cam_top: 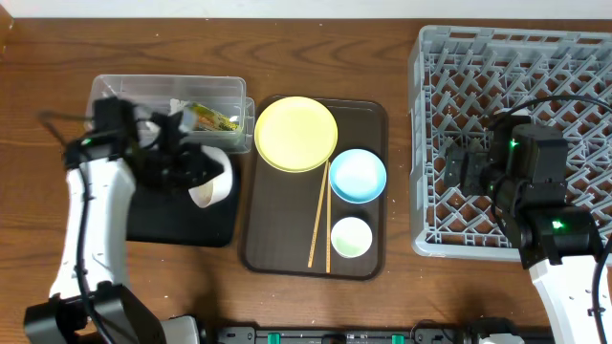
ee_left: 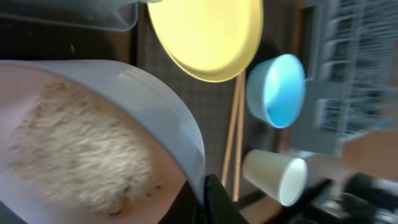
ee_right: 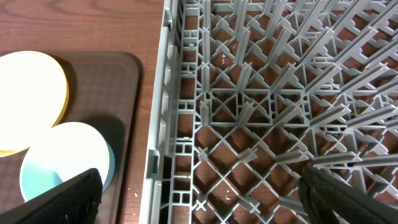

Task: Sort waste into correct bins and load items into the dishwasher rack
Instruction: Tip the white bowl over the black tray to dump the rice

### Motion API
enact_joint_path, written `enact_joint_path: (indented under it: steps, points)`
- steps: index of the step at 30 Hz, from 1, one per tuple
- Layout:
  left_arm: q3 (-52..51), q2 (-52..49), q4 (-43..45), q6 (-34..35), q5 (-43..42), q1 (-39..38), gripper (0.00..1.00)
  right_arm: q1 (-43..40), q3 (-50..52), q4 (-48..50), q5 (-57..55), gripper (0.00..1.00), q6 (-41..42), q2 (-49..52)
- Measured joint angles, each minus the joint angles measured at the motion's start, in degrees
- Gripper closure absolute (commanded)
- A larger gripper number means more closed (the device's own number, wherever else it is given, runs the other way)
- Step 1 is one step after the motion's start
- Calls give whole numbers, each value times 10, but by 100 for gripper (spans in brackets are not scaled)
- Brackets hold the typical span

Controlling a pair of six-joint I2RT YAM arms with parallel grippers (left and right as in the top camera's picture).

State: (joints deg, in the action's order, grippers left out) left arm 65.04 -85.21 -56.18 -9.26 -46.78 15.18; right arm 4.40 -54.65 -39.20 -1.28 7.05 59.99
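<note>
The dishwasher rack (cam_top: 418, 143) fills the frame's right side, with a bare strip of table beside the brown serving tray (cam_top: 277, 239). The right gripper (ee_right: 199, 205) hangs over the pegs, jaws spread. The tray carries the yellow plate (cam_top: 295, 133), light blue bowl (cam_top: 358, 176), chopsticks (cam_top: 319, 220) and white cup (cam_top: 351, 237). At upper left, the clear tub (cam_top: 163, 84) holds the snack wrapper (cam_top: 212, 118). Over the black tray (cam_top: 182, 225), the left gripper (cam_top: 191, 170) pinches the rim of the tilted pinkish-white bowl (cam_top: 218, 183), rice scraps (ee_left: 81, 155) inside.

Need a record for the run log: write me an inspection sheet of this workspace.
Surface: wooden table.
Job's things: yellow plate, light blue bowl, white cup and chopsticks on the brown serving tray; snack wrapper in the clear tub; no dishes seen in the dishwasher rack.
Clutter: nothing seen.
Grippers: left gripper holds the pinkish-white bowl, rice scraps inside, tilted over the black tray; right gripper open above the rack.
Cables: black cable arcs over the rack.
Surroundings: nothing seen.
</note>
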Motion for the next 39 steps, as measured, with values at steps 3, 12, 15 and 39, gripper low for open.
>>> enact_joint_path:
  steps: [3,12,15,39]
  points:
    - [-37,-6,1,-43,-74,57,94,0,0,0,0,1,0,0]
    - [-128,-56,39,-136,-270,172,94,0,0,0,0,1,0,0]
    - [-139,-74,42,-145,-323,182,94,0,0,0,0,1,0,0]
    - [-140,-85,41,-128,-416,185,94,0,0,0,0,1,0,0]
